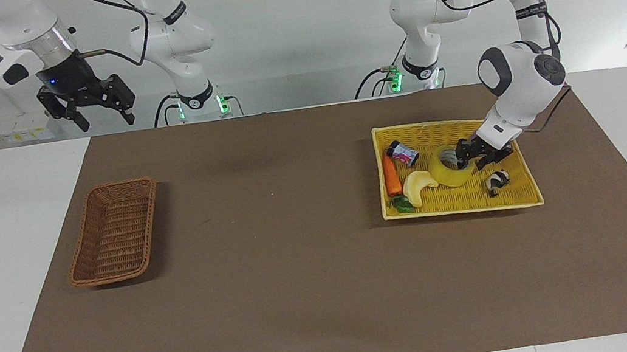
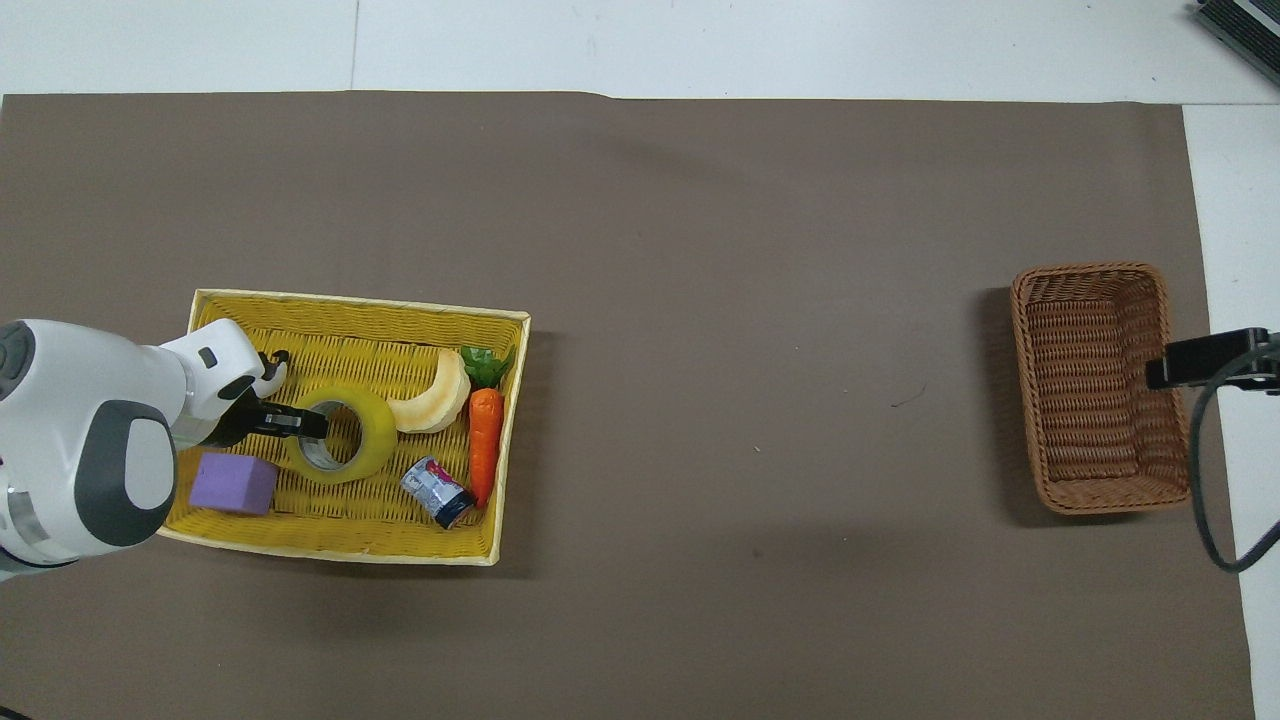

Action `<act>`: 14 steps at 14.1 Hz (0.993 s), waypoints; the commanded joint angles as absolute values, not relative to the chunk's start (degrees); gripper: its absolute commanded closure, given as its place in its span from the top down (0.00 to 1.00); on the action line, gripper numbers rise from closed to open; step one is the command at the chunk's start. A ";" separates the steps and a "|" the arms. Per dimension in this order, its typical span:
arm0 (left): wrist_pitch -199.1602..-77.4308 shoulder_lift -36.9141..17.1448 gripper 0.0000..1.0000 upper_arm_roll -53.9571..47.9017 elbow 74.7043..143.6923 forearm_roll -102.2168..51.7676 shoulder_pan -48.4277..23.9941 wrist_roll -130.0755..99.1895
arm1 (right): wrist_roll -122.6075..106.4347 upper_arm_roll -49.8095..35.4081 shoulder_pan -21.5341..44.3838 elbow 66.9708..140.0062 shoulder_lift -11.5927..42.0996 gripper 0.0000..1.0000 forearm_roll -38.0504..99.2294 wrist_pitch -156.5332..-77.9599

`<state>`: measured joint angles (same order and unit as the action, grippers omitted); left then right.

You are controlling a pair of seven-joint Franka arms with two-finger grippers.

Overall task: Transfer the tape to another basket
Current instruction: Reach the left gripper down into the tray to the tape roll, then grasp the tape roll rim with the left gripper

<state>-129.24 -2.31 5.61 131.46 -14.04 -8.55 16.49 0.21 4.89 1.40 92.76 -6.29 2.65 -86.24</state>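
Note:
The tape [image 1: 449, 170] [image 2: 352, 442], a yellow roll with a pale core, lies in the yellow woven tray [image 1: 460, 212] [image 2: 330, 551] at the left arm's end of the table. My left gripper [image 1: 471, 155] [image 2: 300, 421] is down in the tray, part open around the tape's wall, with one finger in the core hole and the other outside. The brown wicker basket [image 1: 118, 184] [image 2: 1090, 268] stands empty at the right arm's end. My right gripper [image 1: 93, 110] waits open, raised over that end of the table, close to the basket.
The tray also holds a carrot [image 1: 391, 176] [image 2: 485, 440], a small can [image 1: 403, 153] [image 2: 438, 491], a pale curved piece [image 1: 418, 184] [image 2: 437, 398], a black-and-white toy [image 1: 497, 179] and a purple block [image 2: 234, 483]. A brown mat [image 1: 273, 237] covers the table between tray and basket.

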 commanded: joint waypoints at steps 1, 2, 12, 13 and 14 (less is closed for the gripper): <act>-129.11 -1.58 0.07 6.33 132.10 -14.85 -11.51 12.22 | -1.32 4.57 1.05 93.78 -7.21 1.00 2.55 -86.57; -128.07 -1.84 0.00 6.33 131.32 -14.85 -11.17 11.87 | -1.32 4.57 1.05 93.78 -7.21 1.00 2.55 -86.49; -102.33 -1.41 0.00 6.94 110.41 -10.30 -7.12 9.15 | -1.32 4.57 1.05 93.69 -7.21 1.00 2.55 -86.57; -100.13 -1.49 0.00 6.94 108.13 -8.63 -7.12 6.53 | -1.32 4.57 1.05 93.78 -7.21 1.00 2.55 -86.57; -98.72 -1.41 0.00 6.94 106.63 -7.40 -7.21 4.85 | -1.32 4.57 1.05 93.78 -7.21 1.00 2.55 -86.57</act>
